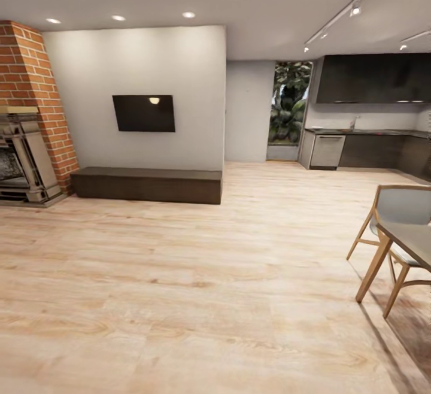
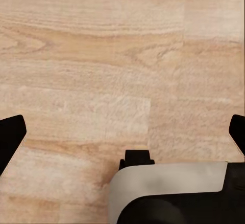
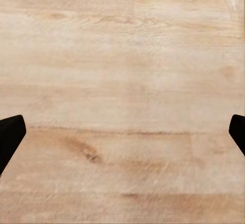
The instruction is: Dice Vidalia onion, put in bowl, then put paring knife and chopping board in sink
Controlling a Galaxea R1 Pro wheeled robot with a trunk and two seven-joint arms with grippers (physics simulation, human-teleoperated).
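Robot's just crossing the wood floor toward the far kitchen counters, both hands spread and empty.

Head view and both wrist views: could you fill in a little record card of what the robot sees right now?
Place: living room with wooden floor
Left side: brick fireplace
Middle wall: dark screen above low bench
Far right: kitchen countertop with dark cabinets
Near right: chair at a table
Left gripper: open, above floor
Right gripper: open, above floor
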